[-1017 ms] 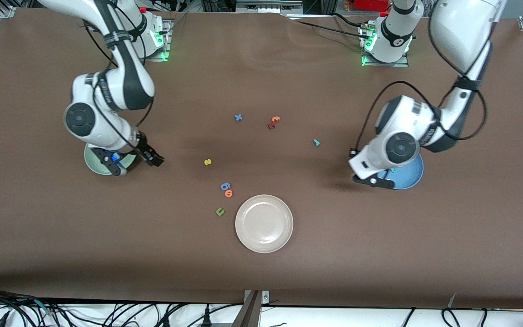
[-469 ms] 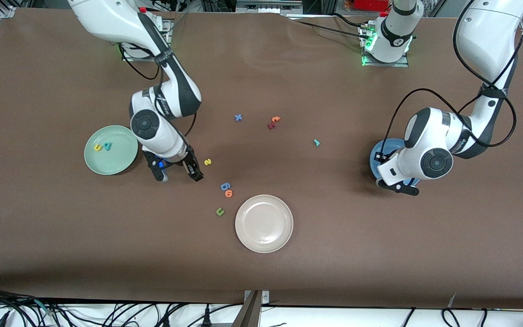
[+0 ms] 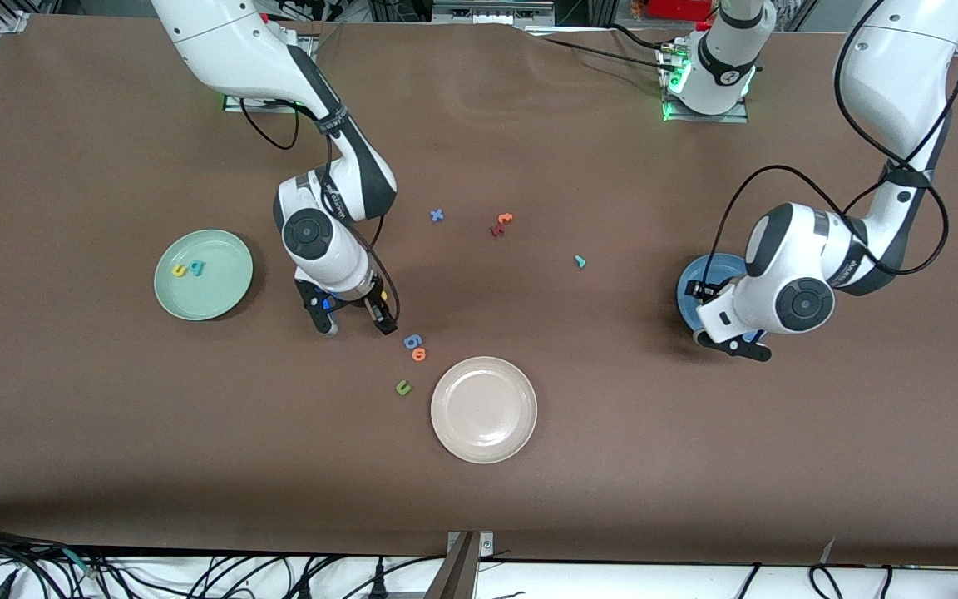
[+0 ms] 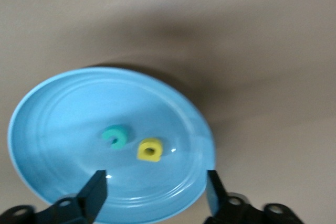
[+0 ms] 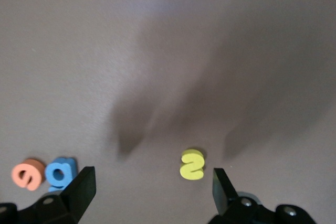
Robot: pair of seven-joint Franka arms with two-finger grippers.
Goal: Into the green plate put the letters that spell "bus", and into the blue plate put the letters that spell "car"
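The green plate (image 3: 213, 295) holds a yellow "u" (image 3: 179, 269) and a teal "b" (image 3: 196, 266). My right gripper (image 3: 358, 327) hangs open over the yellow "s" (image 5: 192, 163), which lies flat on the table just ahead of the open right gripper (image 5: 151, 190). The arm partly hides this letter in the front view. My left gripper (image 3: 733, 344) is open and empty over the blue plate (image 3: 698, 283). The blue plate (image 4: 63, 108) holds a teal "c" (image 4: 115, 136) and a yellow "a" (image 4: 149, 149) below the left gripper (image 4: 156, 198). A teal "r" (image 3: 580, 261) lies on the table.
A blue "6"-like letter (image 3: 412, 340) and an orange letter (image 3: 419, 353) lie close beside the right gripper. A green "u" (image 3: 402, 387) and a beige-white plate (image 3: 483, 408) sit nearer the front camera. A blue "x" (image 3: 437, 215) and orange and dark red letters (image 3: 501, 225) lie toward the bases.
My right arm has swung from over the green plate to the middle of the table, over the yellow "s". My left arm has shifted slightly over the blue plate.
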